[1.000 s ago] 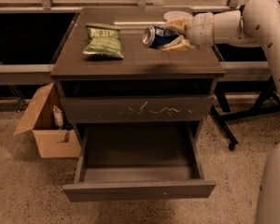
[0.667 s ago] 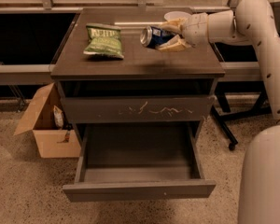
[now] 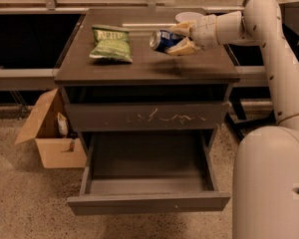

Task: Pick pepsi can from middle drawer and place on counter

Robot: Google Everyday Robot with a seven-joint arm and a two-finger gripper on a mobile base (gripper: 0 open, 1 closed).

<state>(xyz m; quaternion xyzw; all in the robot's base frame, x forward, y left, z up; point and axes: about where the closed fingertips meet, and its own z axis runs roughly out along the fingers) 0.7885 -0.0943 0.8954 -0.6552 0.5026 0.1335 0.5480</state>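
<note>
Leftward-shifted tool [image 3: 178, 39], pepsi can [image 3: 162, 40] above counter [image 3: 139, 66]

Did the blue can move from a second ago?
Yes. The can, gripped in the hand, has shifted a little left, toward the chip bag, above the counter.

Pepsi can [image 3: 162, 40] in gripper [image 3: 175, 39] over counter [image 3: 149, 66]

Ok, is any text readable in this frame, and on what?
Nothing can be quoted as it reads.
pepsi can, held on its side by the gripper over the counter: print too blurred to read.
green chip bag: pale lettering near its top, too blurred to read.
cardboard box: small dark mark, unreadable.
</note>
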